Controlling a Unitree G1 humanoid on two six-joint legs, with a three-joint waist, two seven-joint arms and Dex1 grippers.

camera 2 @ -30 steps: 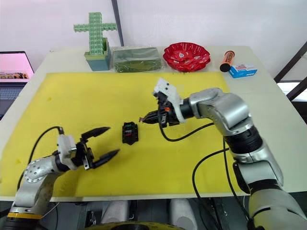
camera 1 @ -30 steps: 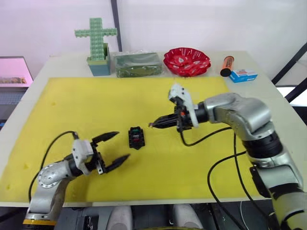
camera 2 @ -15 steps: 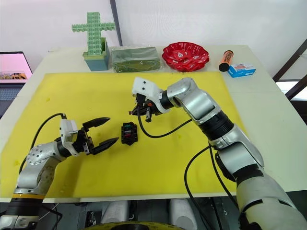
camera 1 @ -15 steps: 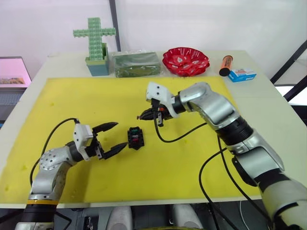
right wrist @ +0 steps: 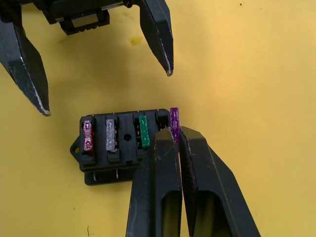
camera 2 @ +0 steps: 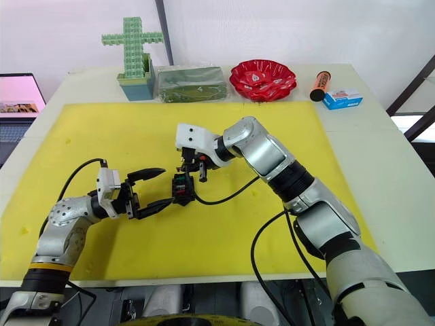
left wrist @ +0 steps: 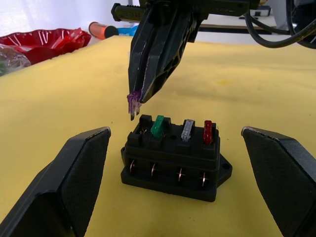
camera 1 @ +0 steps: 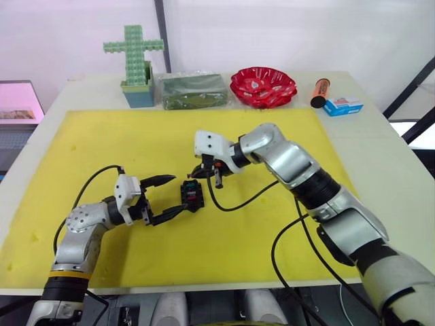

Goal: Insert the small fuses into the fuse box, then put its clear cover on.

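The right gripper [left wrist: 139, 97] has its two black fingers pinched together on a tiny purplish translucent plastic fuse [left wrist: 132, 104], held by its top with its thin metal prongs pointing down. The purple fuse hangs just above the end slot of the small black rectangular plastic fuse box [left wrist: 174, 157], at the end next to the green fuse, and does not appear seated yet. In the right wrist view the purple fuse [right wrist: 174, 124] sits at the fingertips, right over the box's corner.

Three fuses stand upright in the fuse box's row of slots: a green one [left wrist: 157, 126] next to the empty end slot, a whitish-grey one [left wrist: 187, 130] in the middle, and a red one [left wrist: 208, 131] at the far end. Small metal pins show along the box's side wall.

The left gripper [camera 1: 164, 197] is spread wide open, its two black fingers flanking the fuse box on either side without touching it. The lower fingertip reaches close to the box's near corner.

The fuse box [camera 1: 192, 195] lies near the middle of a yellow foam mat [camera 1: 102, 142] covering a pale table [camera 1: 380, 136]. Along the far edge of the table stand a green cross-shaped block model [camera 1: 135, 54], a clear bag of green contents [camera 1: 193, 91], a red scalloped bowl [camera 1: 263, 86], an orange cylinder [camera 1: 320, 92] and a blue-and-white carton [camera 1: 343, 106].
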